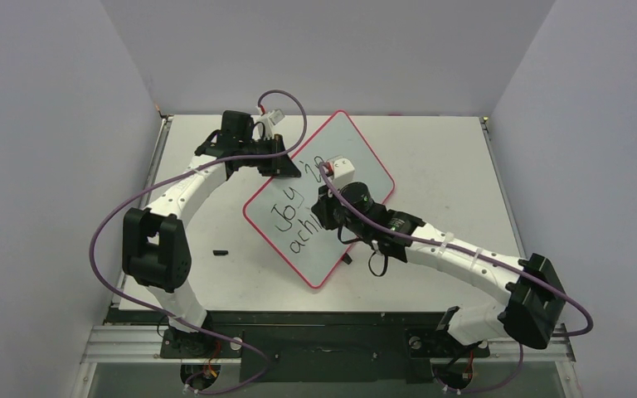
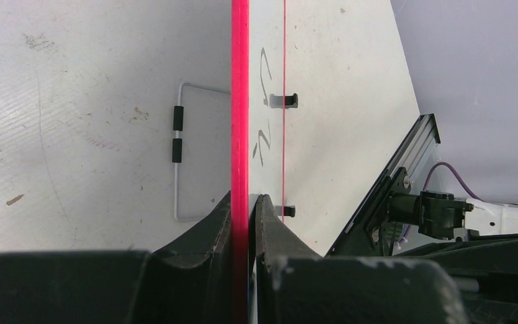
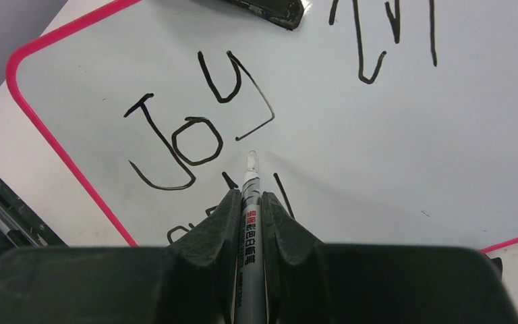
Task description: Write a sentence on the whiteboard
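The whiteboard (image 1: pixel 350 143), red-rimmed, is turned like a diamond above the table. My left gripper (image 1: pixel 285 165) is shut on its upper left rim; in the left wrist view the fingers (image 2: pixel 243 200) pinch the red rim (image 2: pixel 240 101). My right gripper (image 1: pixel 333 217) is over the board, shut on a grey marker (image 3: pixel 249 223). The marker's tip (image 3: pixel 251 159) sits just below "Joy" (image 3: pixel 175 142). The sentence (image 1: pixel 293 222) reads "Joy in" with the start of "ach" beneath; my right arm hides the rest.
A small black cap (image 1: pixel 221 250) lies on the table left of the board. A wire stand with black grips (image 2: pixel 177 135) sits under the board's edge. Grey walls close in the table on three sides.
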Controlling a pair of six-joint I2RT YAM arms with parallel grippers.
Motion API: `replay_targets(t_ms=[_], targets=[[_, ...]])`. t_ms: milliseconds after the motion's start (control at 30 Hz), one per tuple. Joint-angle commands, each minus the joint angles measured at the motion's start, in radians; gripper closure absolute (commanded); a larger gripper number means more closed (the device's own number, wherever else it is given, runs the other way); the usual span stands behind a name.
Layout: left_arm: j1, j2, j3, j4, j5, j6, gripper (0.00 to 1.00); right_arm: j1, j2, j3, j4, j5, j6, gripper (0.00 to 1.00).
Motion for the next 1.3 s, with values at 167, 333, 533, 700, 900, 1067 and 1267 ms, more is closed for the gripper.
replay_targets(t_ms=[167,333,533,700,900,1067,1267], targets=[[-0.009,-0.036,-0.016,0.049,-0.161,0.138,1.00,-0.006,0.086,0.059,0.070,-0.044,0.013,1.00],[-0.009,-0.035,-0.015,0.050,-0.159,0.138,1.00,-0.010,0.088,0.025,0.072,-0.032,0.010,1.00],[-0.009,-0.034,-0.014,0.049,-0.156,0.136,1.00,-0.021,0.070,-0.022,0.071,-0.011,0.009,1.00],[-0.010,-0.034,-0.014,0.051,-0.156,0.136,1.00,-0.035,0.060,-0.031,0.061,0.001,0.008,1.00],[-0.011,-0.031,-0.014,0.051,-0.155,0.136,1.00,-0.048,0.026,-0.012,0.035,0.016,-0.002,1.00],[-0.011,-0.032,-0.014,0.049,-0.156,0.138,1.00,-0.048,-0.025,-0.007,0.027,0.012,-0.009,1.00],[-0.011,-0.031,-0.014,0.048,-0.157,0.139,1.00,-0.052,-0.070,-0.028,0.026,0.006,-0.012,1.00]])
